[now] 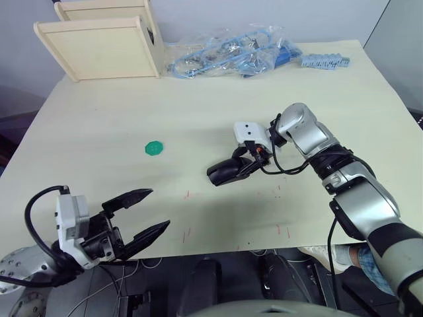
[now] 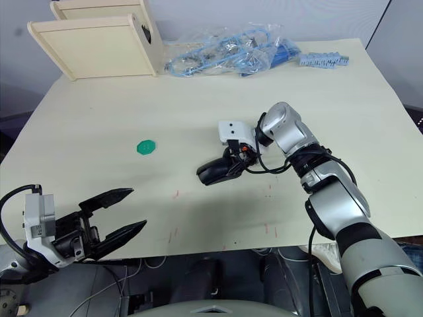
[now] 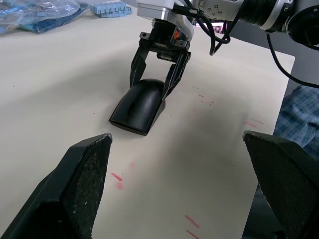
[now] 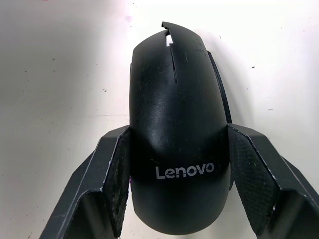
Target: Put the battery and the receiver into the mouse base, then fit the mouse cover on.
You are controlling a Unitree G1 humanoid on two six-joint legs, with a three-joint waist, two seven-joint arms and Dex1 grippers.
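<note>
Fingers of the right gripper close on the two flanks of the mouse cover, their textured pads pressed against its rear end. The left gripper hangs over the near table edge, its two fingers spread wide and holding nothing. White lettering on the cover reads "Lenovo". One mouse is in view, near the middle of the table, the glossy cover seated on the mouse base, which shows as a thin dark rim along one side. Its long axis runs along the gripper's fingers, the narrow slotted end pointing away from the right wrist, toward the robot's left. One green disc lies well apart.
</note>
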